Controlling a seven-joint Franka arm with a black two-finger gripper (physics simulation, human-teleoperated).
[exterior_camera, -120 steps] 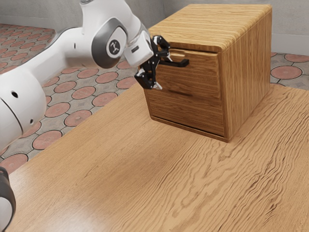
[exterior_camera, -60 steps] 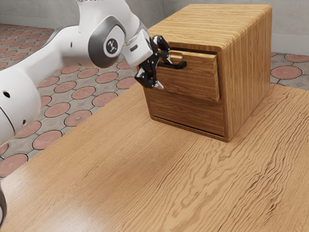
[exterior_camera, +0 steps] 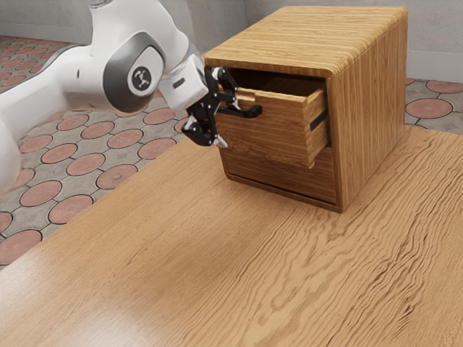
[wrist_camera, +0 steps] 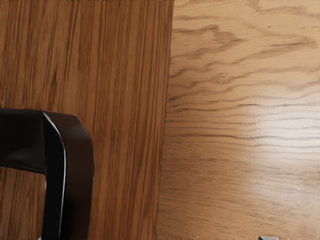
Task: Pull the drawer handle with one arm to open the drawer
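A wooden cabinet (exterior_camera: 365, 108) stands on the table's far side. Its upper drawer (exterior_camera: 271, 130) is pulled partly out, so its dark inside and side wall show. The drawer's black handle (exterior_camera: 251, 111) juts from the front panel. My black gripper (exterior_camera: 230, 101) sits at the handle's end nearest the arm, its fingers spread wide, with the white arm coming in from the exterior view's left. In the wrist view the handle (wrist_camera: 70, 165) curves close under my hand, against the drawer front (wrist_camera: 100, 65).
The lower drawer (exterior_camera: 282, 170) sits flush in the cabinet. The wooden table (exterior_camera: 253, 275) stretches wide in front of the cabinet and shows beside the drawer front in the wrist view (wrist_camera: 240, 125). Beyond the table's edge at the exterior view's left lies a tiled floor (exterior_camera: 87, 159).
My gripper has moved toward the exterior view's left with the handle, and the upper drawer has slid out from nearly flush to partly open.
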